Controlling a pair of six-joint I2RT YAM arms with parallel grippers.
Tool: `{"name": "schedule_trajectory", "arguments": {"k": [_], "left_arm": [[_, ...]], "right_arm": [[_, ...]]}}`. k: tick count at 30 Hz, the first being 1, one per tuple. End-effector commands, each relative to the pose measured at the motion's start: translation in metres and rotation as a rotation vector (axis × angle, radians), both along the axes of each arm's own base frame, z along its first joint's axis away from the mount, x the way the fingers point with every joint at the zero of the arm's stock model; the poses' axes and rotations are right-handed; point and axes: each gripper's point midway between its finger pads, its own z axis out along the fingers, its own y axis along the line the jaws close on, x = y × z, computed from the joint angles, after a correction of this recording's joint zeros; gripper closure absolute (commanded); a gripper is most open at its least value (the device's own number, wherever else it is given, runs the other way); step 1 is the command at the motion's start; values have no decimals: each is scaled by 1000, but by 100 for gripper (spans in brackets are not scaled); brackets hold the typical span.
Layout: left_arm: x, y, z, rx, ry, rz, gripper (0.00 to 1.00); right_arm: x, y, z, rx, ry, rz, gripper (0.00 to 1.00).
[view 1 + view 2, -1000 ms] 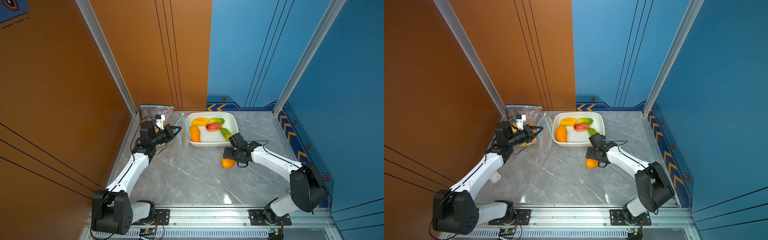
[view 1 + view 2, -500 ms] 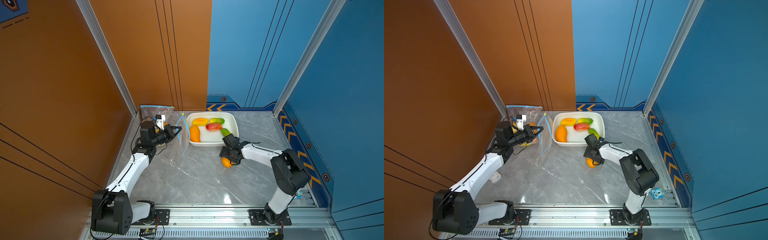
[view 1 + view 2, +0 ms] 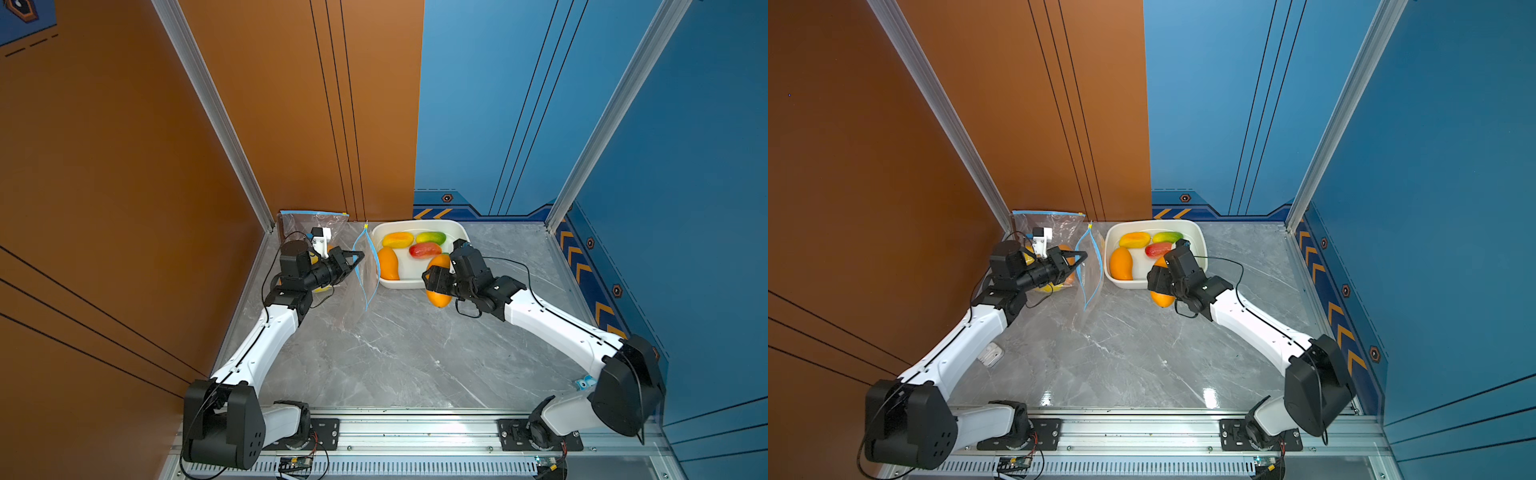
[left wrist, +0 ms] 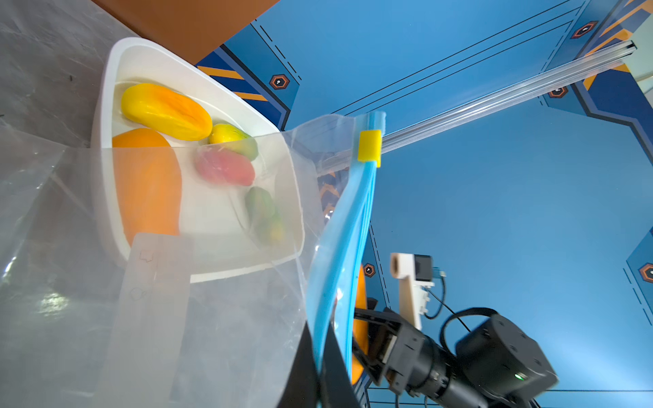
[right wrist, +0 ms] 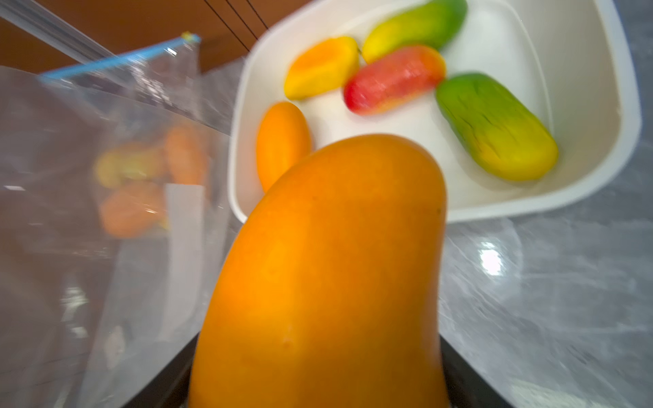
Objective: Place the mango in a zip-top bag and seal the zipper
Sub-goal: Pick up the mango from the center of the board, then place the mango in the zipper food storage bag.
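well, the table (image 3: pixel 395 357) is grey stone, with an orange wall (image 3: pixel 249 104) and blue walls (image 3: pixel 519 104) around it. the left gripper (image 3: pixel 358 259) is pinched tight on the rim of the zip bag (image 3: pixel 353 303). the right gripper (image 3: pixel 440 279) is clamped around the orange mango (image 3: pixel 439 298), just by the white tub (image 3: pixel 462 235). a second ago the mango was farther from the tub.

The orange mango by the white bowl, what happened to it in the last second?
The right gripper closed on the orange mango and seems to have raised it, nearer the bowl. The left gripper stayed shut on the blue rim of the bag, and the fruits in the bowl shifted slightly back along with it.
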Motion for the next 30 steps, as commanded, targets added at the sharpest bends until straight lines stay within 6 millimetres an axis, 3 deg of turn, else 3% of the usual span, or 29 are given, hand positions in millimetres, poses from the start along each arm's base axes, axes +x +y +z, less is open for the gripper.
{"name": "schedule_trajectory", "arguments": {"k": [1,5,9,12,21,26,30], "left_arm": [[-2,-10,30,-23,-61,-36,100],[0,-18,41,-52,-50,-37,100],[3,-22,60,-100,-40,-48,100],[4,-24,65,-129,-18,-53,100],[5,-24,62,-146,10,-52,100],[6,-22,76,-179,11,-36,100],[5,-16,84,-240,29,-15,100]], "right_arm": [[-6,38,115,212,-371,72,82],[-14,74,163,334,-560,147,82],[-16,107,182,347,-702,204,82],[-13,124,185,349,-762,233,82],[-16,142,187,348,-874,248,80],[-14,162,158,367,-896,300,80],[-9,166,144,421,-915,304,80]]}}
